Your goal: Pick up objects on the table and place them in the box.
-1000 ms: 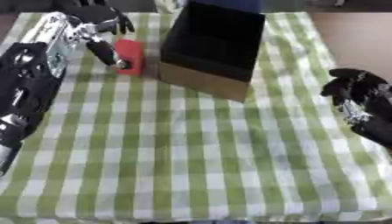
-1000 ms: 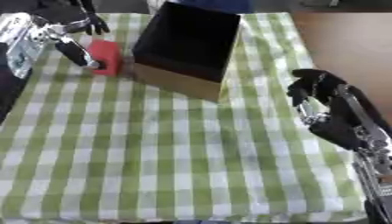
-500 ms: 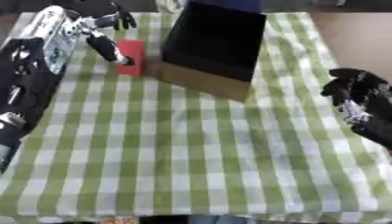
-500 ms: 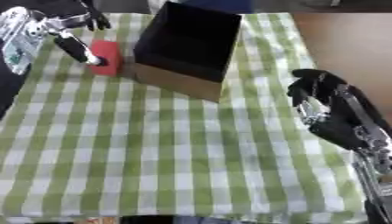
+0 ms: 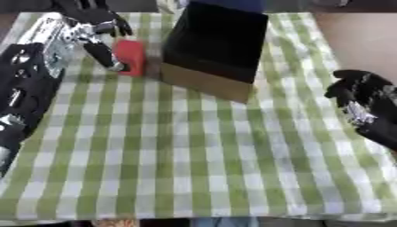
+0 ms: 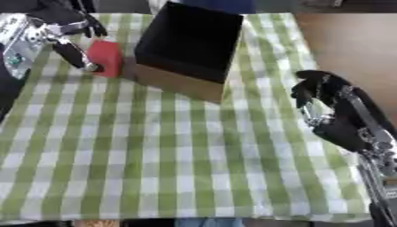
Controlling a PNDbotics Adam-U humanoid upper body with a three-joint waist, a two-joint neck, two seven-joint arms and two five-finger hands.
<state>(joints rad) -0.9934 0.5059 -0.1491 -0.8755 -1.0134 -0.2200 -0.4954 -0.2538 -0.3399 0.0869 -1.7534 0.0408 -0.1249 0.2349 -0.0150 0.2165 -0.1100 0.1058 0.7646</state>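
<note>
- Left hand [image 5: 97,27], fingers apart, thumb against small red block [image 5: 130,56] beside open dark-lined cardboard box [image 5: 213,48].
- Right hand [image 6: 335,111] idles over green-checked tablecloth [image 5: 186,150], fingers relaxed.

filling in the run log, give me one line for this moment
left hand: at red block, thumb on its front face, not lifted | right hand: idle, right of box | box: nothing seen inside
</note>
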